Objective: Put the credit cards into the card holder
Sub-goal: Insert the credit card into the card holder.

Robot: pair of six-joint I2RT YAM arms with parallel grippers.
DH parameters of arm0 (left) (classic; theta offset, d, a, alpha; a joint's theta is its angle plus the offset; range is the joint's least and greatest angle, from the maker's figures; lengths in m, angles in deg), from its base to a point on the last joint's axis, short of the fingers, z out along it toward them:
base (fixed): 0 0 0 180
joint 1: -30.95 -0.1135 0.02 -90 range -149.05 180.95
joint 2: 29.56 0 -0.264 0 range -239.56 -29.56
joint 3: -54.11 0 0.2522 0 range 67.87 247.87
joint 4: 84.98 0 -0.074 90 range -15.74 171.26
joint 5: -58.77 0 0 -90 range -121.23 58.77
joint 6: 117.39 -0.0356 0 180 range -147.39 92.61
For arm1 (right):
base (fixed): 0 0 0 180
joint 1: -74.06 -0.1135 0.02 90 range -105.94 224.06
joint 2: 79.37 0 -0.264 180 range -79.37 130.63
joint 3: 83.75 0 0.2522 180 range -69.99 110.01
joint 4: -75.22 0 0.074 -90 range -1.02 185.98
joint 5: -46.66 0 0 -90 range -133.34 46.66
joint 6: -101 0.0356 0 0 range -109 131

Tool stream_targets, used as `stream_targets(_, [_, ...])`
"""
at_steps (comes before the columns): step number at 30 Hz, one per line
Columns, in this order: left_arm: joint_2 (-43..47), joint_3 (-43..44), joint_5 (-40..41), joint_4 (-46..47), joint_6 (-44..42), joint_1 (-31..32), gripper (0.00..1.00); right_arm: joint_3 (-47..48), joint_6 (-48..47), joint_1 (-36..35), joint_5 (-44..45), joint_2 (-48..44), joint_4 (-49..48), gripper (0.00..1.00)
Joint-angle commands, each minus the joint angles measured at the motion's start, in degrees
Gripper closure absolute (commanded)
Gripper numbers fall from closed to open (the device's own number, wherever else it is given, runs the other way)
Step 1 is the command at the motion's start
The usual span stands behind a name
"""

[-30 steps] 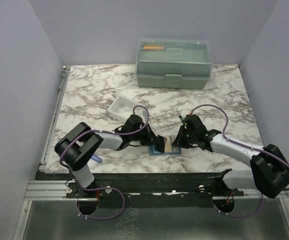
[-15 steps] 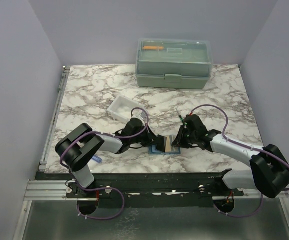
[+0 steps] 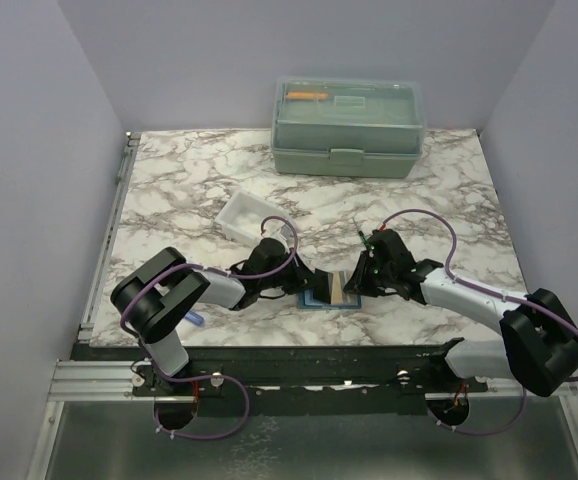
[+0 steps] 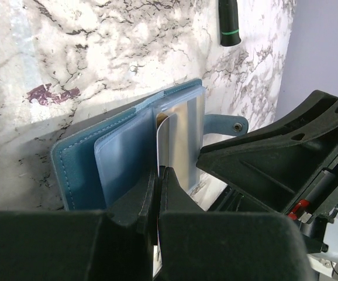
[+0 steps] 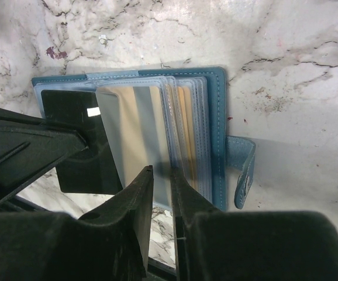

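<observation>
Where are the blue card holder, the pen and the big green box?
card holder (image 5: pixel 218 129): right wrist view, on its blue cover edge.
pen (image 4: pixel 228 17): left wrist view, on its dark barrel.
green box (image 3: pixel 347 160): top view, on its front wall.

The tabletop (image 3: pixel 169 190) is white marble-patterned with dark grey veining; a pale green lidded box (image 3: pixel 349 125) stands at its far edge, right of the middle; a white rectangular tray (image 3: pixel 244 215) sits left of centre, turned at an angle; the blue-teal card holder (image 3: pixel 316 298) lies open near the near edge, cover down, its snap tab sticking out on one side; a green-black pen (image 4: pixel 228 26) lies just beyond it; a small blue object (image 3: pixel 195 319) lies at the near left.
</observation>
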Motion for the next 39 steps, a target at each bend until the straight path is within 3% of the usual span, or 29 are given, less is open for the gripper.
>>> stream_targets(1, [-1.3,-1.2,6.6,-0.2,-3.8,0.0,1.0,-3.2,-0.3,-0.6,-0.7,3.5,2.5,0.78])
stream_targets(24, [-1.1,-1.2,10.1,1.3,-12.3,0.0,1.0,-3.7,-0.2,-0.6,-1.8,4.3,1.1,0.78])
stream_targets(39, [-4.2,-2.5,8.2,9.1,-9.4,0.1,1.0,-3.3,0.1,-0.6,-3.1,3.9,1.1,0.78])
